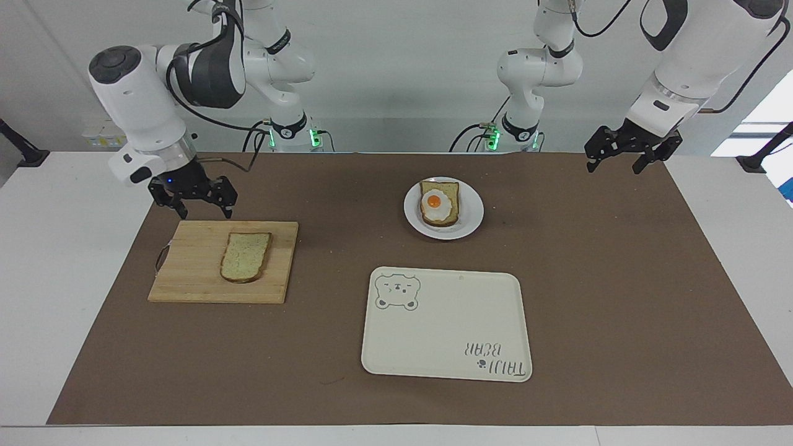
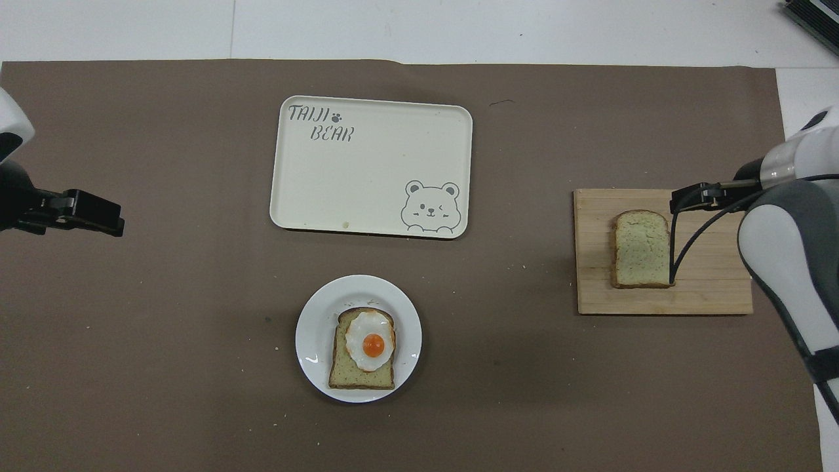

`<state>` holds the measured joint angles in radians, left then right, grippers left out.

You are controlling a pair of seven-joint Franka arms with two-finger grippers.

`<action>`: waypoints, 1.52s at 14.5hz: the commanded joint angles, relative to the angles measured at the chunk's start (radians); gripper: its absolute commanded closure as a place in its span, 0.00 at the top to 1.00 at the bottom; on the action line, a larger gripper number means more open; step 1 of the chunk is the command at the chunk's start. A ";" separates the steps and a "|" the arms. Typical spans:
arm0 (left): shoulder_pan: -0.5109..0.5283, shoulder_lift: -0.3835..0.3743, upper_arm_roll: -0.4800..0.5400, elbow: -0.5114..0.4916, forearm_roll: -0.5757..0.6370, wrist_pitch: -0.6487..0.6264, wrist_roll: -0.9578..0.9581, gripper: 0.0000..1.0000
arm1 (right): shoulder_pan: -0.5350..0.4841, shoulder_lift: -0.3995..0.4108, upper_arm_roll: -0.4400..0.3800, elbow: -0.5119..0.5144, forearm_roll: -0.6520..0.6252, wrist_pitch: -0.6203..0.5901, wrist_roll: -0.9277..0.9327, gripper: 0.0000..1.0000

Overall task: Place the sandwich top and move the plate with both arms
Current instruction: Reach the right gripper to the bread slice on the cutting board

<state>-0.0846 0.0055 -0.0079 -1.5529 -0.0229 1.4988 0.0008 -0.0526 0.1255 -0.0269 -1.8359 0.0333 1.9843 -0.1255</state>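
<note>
The sandwich top (image 1: 246, 256), a plain bread slice, lies on a wooden cutting board (image 1: 186, 272) toward the right arm's end of the table; it also shows in the overhead view (image 2: 641, 249). My right gripper (image 1: 204, 215) is open and empty, raised over the board's edge, apart from the slice; it also shows in the overhead view (image 2: 693, 198). The white plate (image 1: 474, 214) holds a bread slice with a fried egg (image 1: 438, 205). My left gripper (image 1: 614, 167) is open and empty, and waits over the mat at the left arm's end.
A cream rectangular tray with a bear print (image 1: 446, 328) lies farther from the robots than the plate. A brown mat (image 1: 619, 279) covers the table. A cable (image 2: 675, 249) from the right gripper hangs over the board in the overhead view.
</note>
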 commanded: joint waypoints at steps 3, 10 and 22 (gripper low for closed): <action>0.014 -0.016 -0.009 -0.019 0.009 -0.003 0.007 1.00 | -0.044 0.005 0.007 -0.144 0.027 0.141 -0.123 1.00; 0.014 -0.016 -0.009 -0.019 0.009 -0.003 0.007 1.00 | -0.087 0.019 0.007 -0.290 0.097 0.249 -0.170 1.00; 0.014 -0.018 -0.009 -0.019 0.009 -0.003 0.007 1.00 | -0.116 0.069 0.005 -0.298 0.218 0.266 -0.229 0.07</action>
<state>-0.0846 0.0055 -0.0079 -1.5529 -0.0229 1.4988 0.0008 -0.1597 0.1988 -0.0245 -2.1254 0.2250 2.2394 -0.3254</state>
